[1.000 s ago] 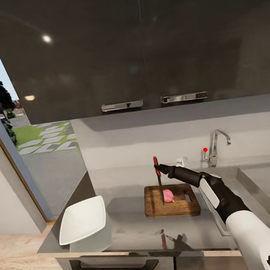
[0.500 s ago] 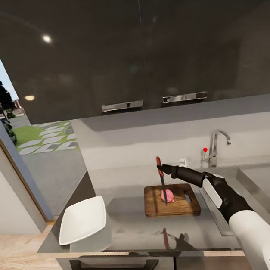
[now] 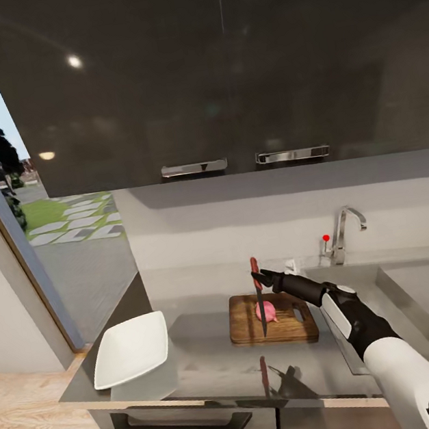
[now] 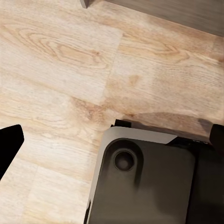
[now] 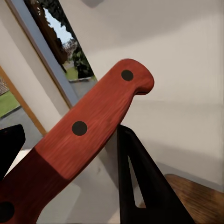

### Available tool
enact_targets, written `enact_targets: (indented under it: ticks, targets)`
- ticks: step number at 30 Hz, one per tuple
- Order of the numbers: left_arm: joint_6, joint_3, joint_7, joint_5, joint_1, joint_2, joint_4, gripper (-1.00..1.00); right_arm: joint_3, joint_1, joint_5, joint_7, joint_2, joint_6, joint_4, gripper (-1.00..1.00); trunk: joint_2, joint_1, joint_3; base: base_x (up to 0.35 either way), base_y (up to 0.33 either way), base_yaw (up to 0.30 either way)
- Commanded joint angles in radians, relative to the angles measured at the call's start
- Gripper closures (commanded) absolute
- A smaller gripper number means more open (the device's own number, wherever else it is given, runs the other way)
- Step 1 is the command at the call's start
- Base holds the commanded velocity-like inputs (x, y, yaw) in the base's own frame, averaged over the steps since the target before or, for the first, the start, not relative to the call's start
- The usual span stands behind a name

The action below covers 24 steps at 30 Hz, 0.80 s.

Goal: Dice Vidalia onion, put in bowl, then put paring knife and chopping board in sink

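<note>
One small, rounded pinkish-white Vidalia onion [image 3: 265, 311] sits on the dark brown wooden chopping board [image 3: 272, 317] atop the smooth grey countertop [image 3: 210, 360], directly below the right gripper [image 3: 257, 278]. Its black fingers are clamped on the red-handled paring knife [image 3: 258, 295], held upright with the dark blade pointing down at the onion's left side. The left gripper [image 4: 112, 140] is apart.
</note>
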Motion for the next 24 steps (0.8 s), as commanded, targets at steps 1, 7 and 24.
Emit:
enact_targets:
  ticks: [1,7,24]
  targets:
    - [-0.003,-0.005,0.002,0.006,0.000,0.000,0.001,-1.00,-0.001,0.000,-0.009,0.005,0.000,0.010,0.001,1.00,-0.001,0.000,0.000,0.000,0.000,0.000]
    - [-0.003,-0.005,0.002,0.006,0.000,0.000,0.002,-1.00,-0.001,0.000,-0.005,0.004,0.000,0.008,0.002,1.00,-0.001,0.000,0.000,0.000,0.000,0.000]
    - [-0.003,-0.005,0.002,0.006,0.000,0.000,0.001,-1.00,-0.001,0.000,-0.005,0.006,-0.001,0.008,0.002,1.00,-0.001,0.000,0.000,0.105,-0.070,0.000]
